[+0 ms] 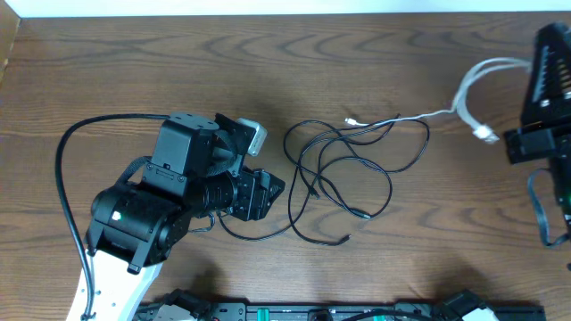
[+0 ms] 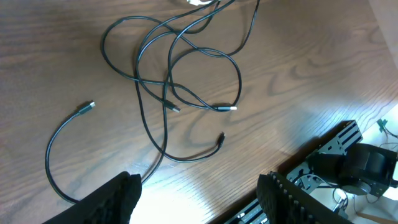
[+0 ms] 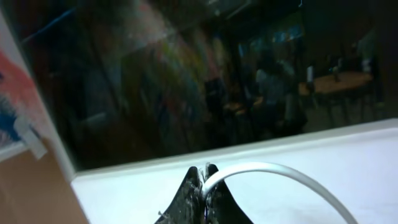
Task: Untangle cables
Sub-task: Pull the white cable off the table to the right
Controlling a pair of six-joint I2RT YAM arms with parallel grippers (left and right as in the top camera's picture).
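Overhead view: the black cables (image 1: 339,174) lie in a loose knot at mid-worktop (image 1: 178,62), and the whitish cord (image 1: 419,118) runs from that knot to the right arm (image 1: 546,89). A pull on it risks tightening the loops or dragging the whole knot. Left wrist view: the left tool (image 2: 199,202) stands open and empty just short of the knot, and a plug end (image 2: 87,107) lies clear of it, which the arm covers overhead. Right wrist view: the right tool (image 3: 203,177) is fully closed on the whitish cord, a grip not confirmed overhead, yet this camera faces away from the worktop, so no snag shows here.
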